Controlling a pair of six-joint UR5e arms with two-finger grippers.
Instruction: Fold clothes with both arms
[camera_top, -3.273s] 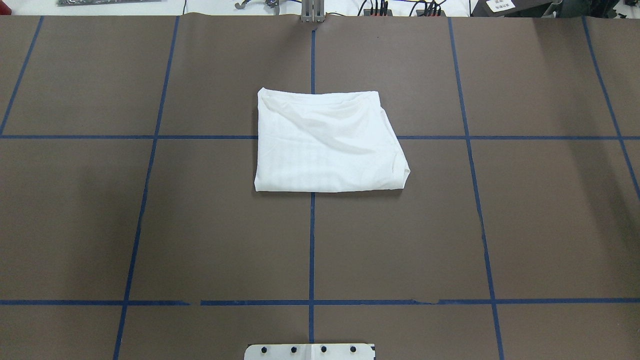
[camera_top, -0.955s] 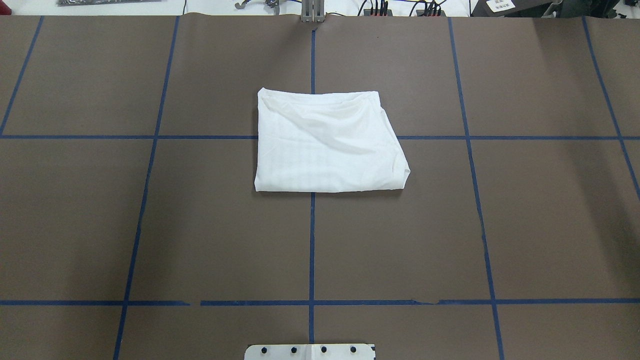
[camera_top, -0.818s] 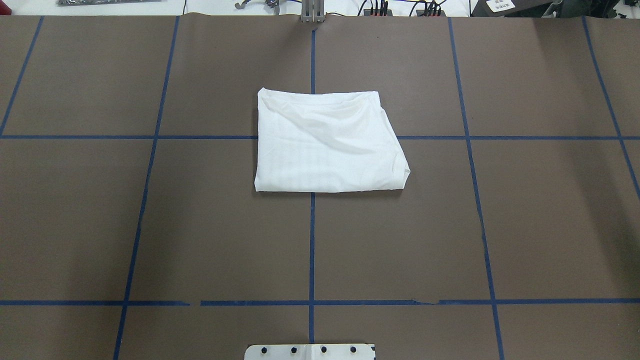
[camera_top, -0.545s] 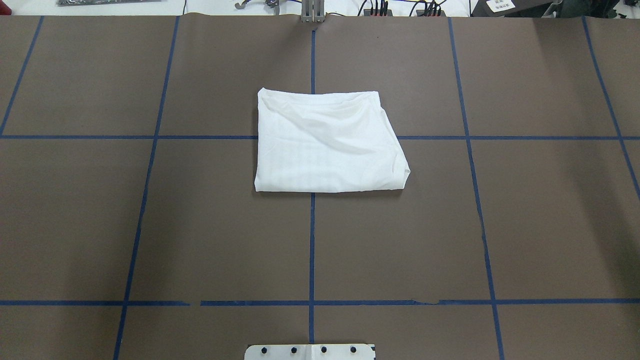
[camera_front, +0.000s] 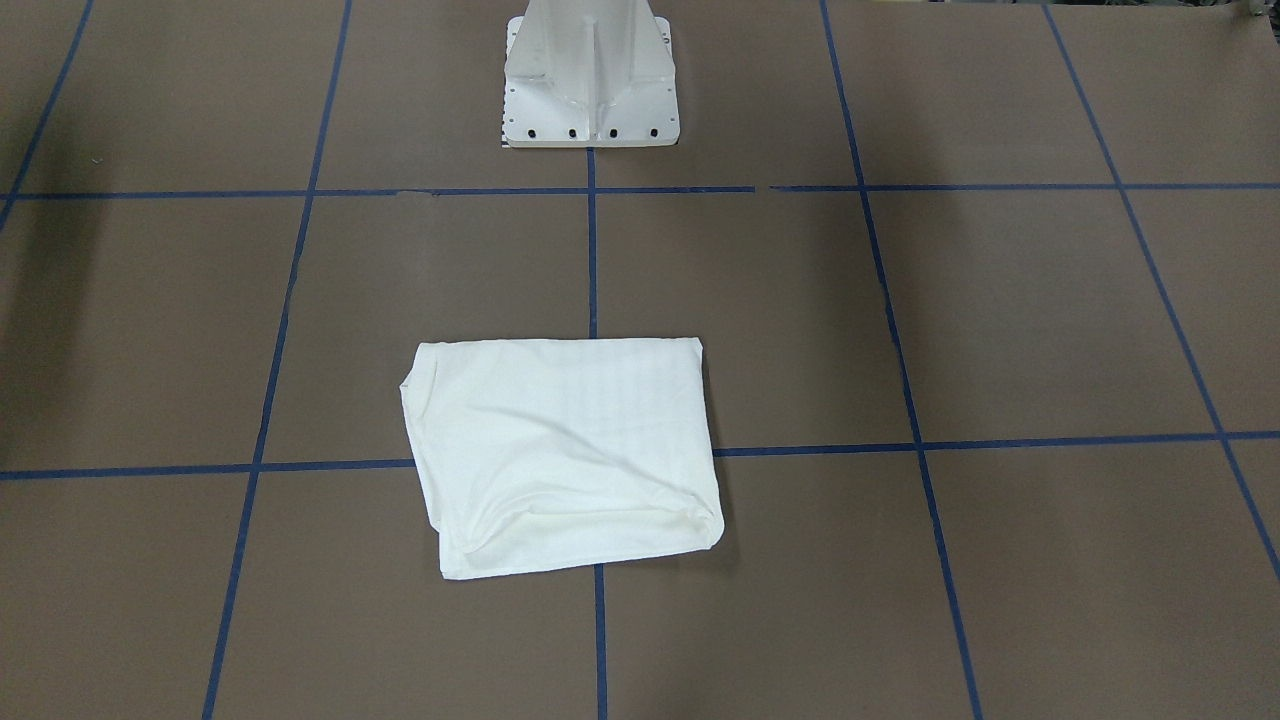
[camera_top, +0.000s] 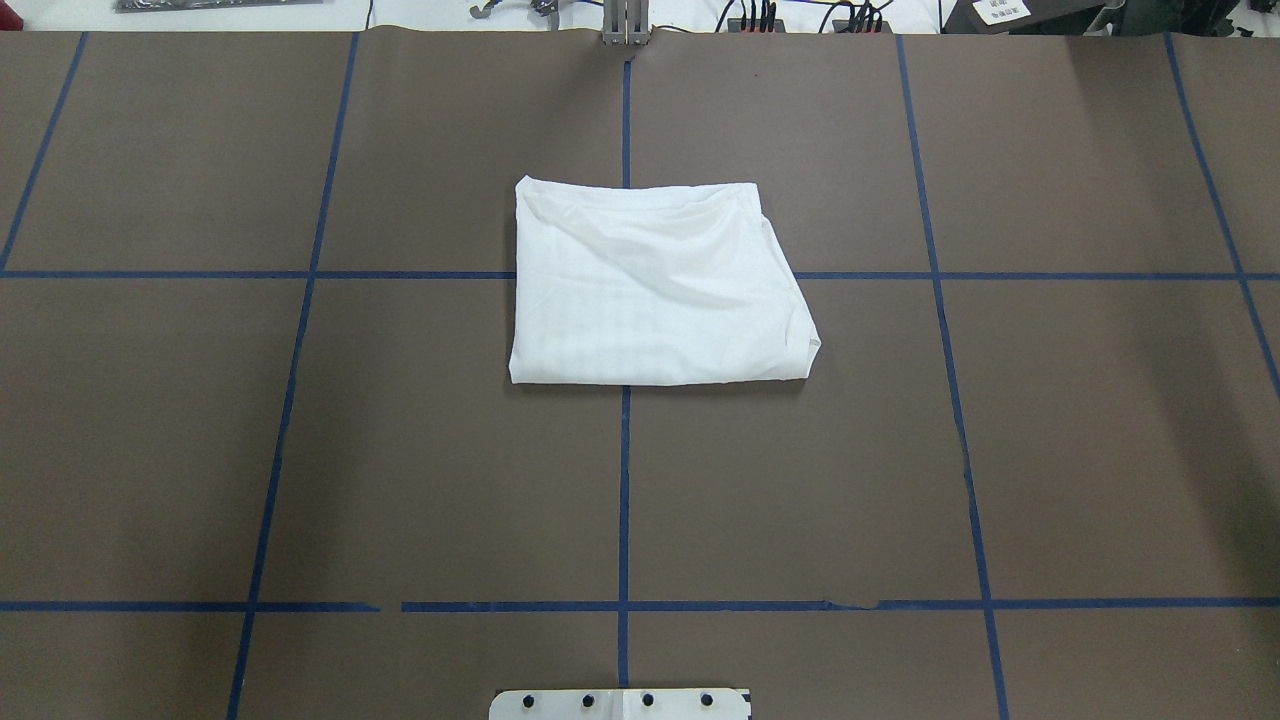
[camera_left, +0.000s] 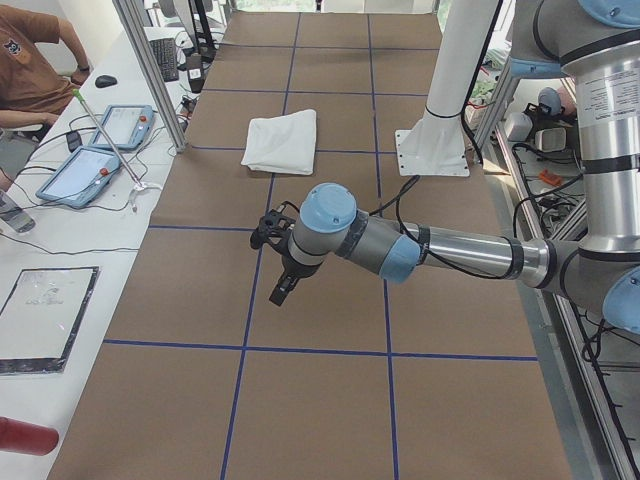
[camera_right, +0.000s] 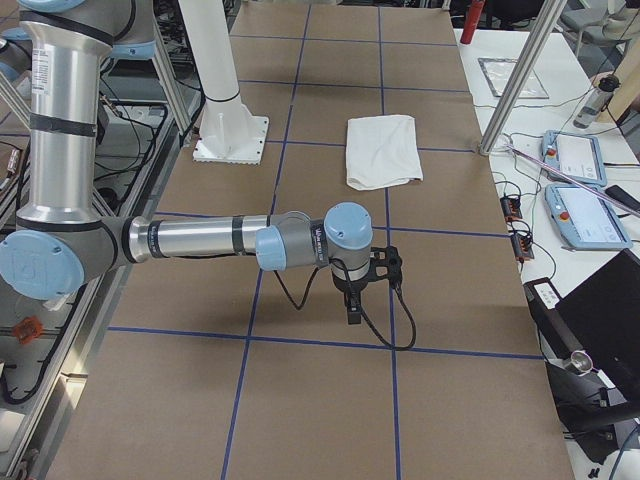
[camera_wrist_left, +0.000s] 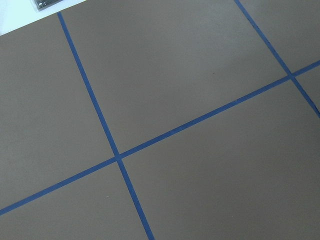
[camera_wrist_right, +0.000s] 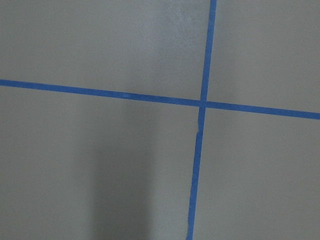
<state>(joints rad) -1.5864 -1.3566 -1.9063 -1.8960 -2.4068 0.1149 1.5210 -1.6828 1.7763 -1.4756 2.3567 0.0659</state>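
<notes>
Plainly folded: shirt at mid-table, both arms off to the ends

We see the white T-shirt (camera_top: 655, 290) lying flat on the brown table (camera_top: 400, 480), folded into a rough rectangle. It covers the crossing of two blue tape lines (camera_top: 624, 480), out in front of the white pedestal base (camera_front: 590, 90). Its corner nearest the robot, on the robot's right, bulges out a little past the rest, and soft creases run across the far half. Faint grey bands show through the top layer; we cannot read them as print. Nothing touches the cloth.

We find the left arm (camera_left: 460, 250) stretched well above the table toward its left end, with the left gripper (camera_left: 281, 290) pointing down next to a tape line, well apart from the shirt. The right arm (camera_right: 195, 240) reaches out the same way at the opposite end, and the right gripper (camera_right: 353, 306) also points down, well apart from the shirt. We see both tools only from the side cameras, so we cannot tell whether their fingers are parted or closed. Both wrist cameras show brown surface and crossing tape, the left one also some white past the table's edge.
</notes>
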